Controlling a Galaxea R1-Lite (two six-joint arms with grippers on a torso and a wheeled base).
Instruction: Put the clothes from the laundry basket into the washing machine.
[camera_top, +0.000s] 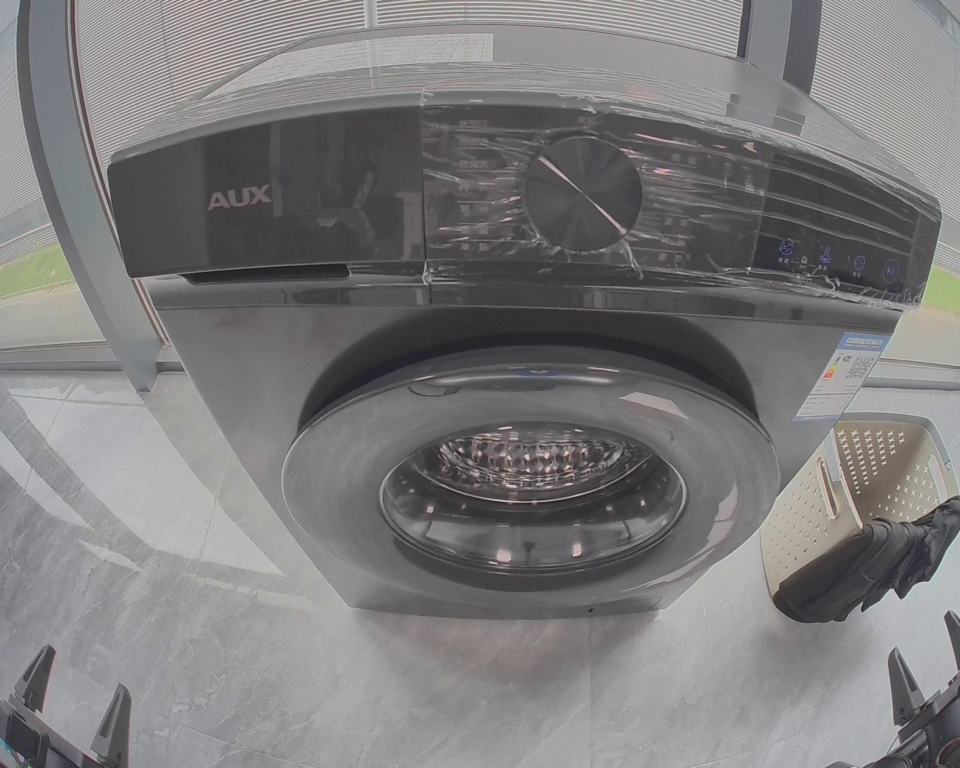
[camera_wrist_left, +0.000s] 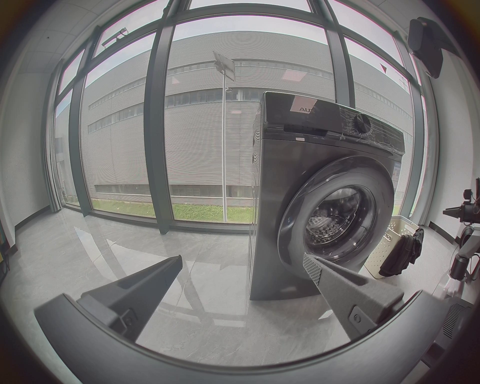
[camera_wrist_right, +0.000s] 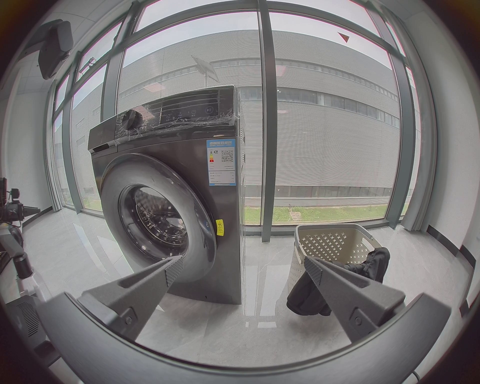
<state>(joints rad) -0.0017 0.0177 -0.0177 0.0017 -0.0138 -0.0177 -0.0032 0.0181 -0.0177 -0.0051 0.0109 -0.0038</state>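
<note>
**Status: Both Claws Open and Empty, Clothes in Basket, Door Shut**

1. Washing machine. The washing machine (camera_top: 250, 340) stood on the grey tiled floor (camera_top: 150, 520), directly in front of the robot. Its round door (camera_top: 330, 480) sat shut against the front panel, and the steel drum showed through the glass. Clear plastic film covered the control dial (camera_top: 582, 193) and the panel around it.

2. Laundry basket. The laundry basket (camera_top: 885, 460), cream with perforated walls, stood upright on the floor just beside the machine, on the robot's right.

3. Clothes. The dark clothes (camera_top: 865, 570) hung over the near rim of the basket. Part lay inside it, and the rest draped down the outer wall to the floor. Whether this was one piece or several could not be determined.

4. Left gripper. The left gripper (camera_wrist_left: 242, 259) was held low, to the left of the machine and apart from it. Its fingers were spread wide with nothing between them.

5. Right gripper. The right gripper (camera_wrist_right: 242, 260) was held low on the right, short of the basket and touching neither it nor the clothes. Its fingers were likewise spread wide and held nothing.
</note>
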